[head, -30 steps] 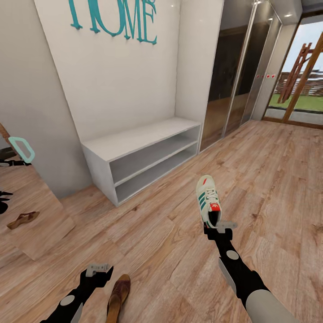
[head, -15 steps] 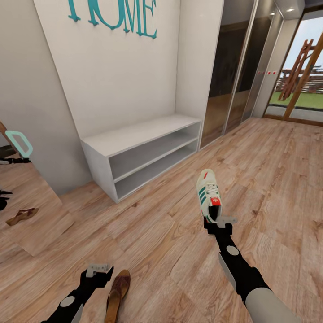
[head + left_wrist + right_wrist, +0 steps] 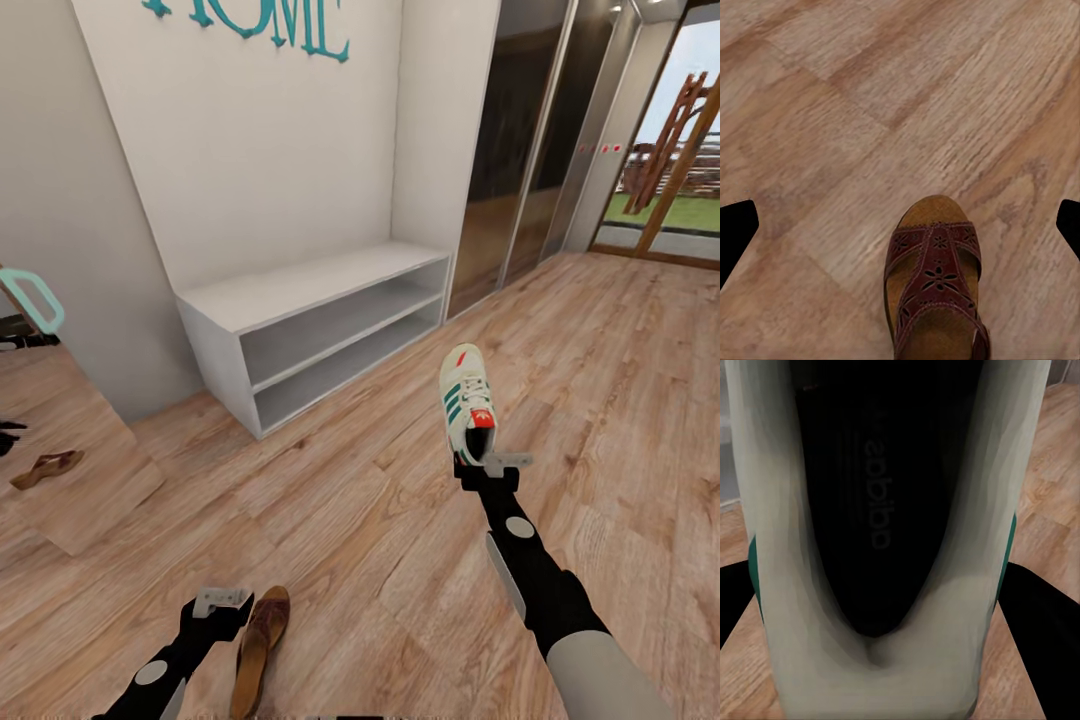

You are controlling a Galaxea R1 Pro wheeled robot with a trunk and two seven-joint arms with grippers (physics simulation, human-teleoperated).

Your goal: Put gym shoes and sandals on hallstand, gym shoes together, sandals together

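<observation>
Teal letters [image 3: 262, 22] hang high on a pale wall panel [image 3: 240, 150], cut off by the frame's upper edge. To the right stand dark, glossy sliding doors [image 3: 520, 150], and beyond them a glass door [image 3: 680, 150] shows grass and a leaning wooden frame outside. At far left a mirror [image 3: 60, 440] reflects the planks and a teal handle-like shape [image 3: 35, 300].

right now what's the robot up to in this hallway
The robot's right pincer is shut on a cream-white gym shoe with green stripes, holding it by the heel above the wood-plank floor, toe pointing ahead. The white two-shelf bench against the wall has no shoes on it. The left pincer hangs open beside a brown sandal that lies on the floor, not gripped.
</observation>
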